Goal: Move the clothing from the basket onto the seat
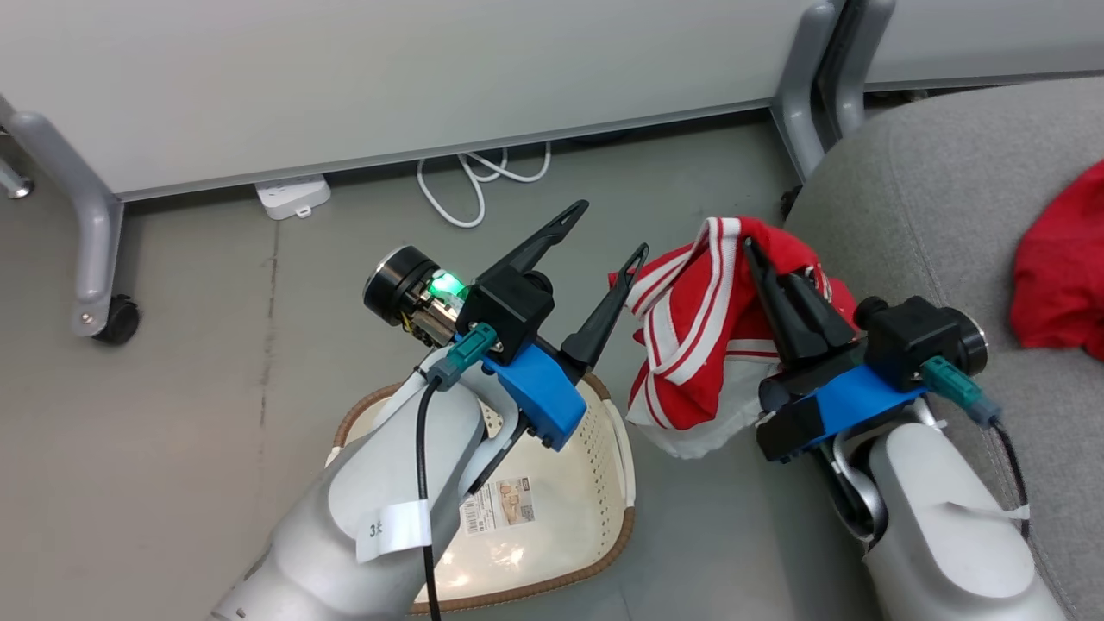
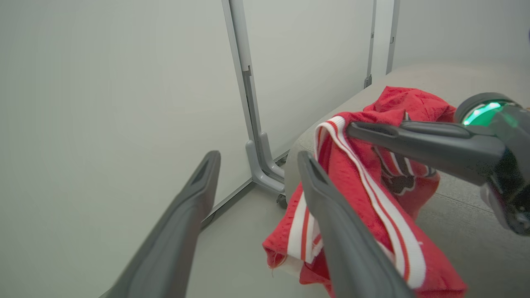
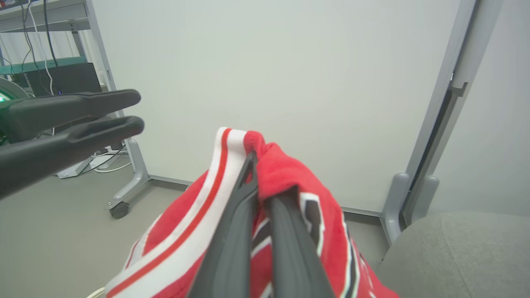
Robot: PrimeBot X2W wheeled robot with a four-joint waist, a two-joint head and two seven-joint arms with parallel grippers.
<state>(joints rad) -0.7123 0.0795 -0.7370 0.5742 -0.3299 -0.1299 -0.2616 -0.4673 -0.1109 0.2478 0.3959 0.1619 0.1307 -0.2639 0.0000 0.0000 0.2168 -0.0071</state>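
Plain garment [image 1: 1065,276] was logged as laid on the seat [image 1: 940,172], basket [image 1: 569,535] as emptied (label bared), jersey [image 1: 699,345] as pinched in the right gripper [image 1: 749,246] between basket and seat, not yet set down, left gripper [image 1: 611,228] spread and empty.

A red jersey [image 1: 686,332] shows white stripe trim, centre frame; plain red garment [image 1: 1061,276], right edge; grey woven seat [image 1: 931,190], upper right; cream basket [image 1: 595,483], brown rim, bottom.
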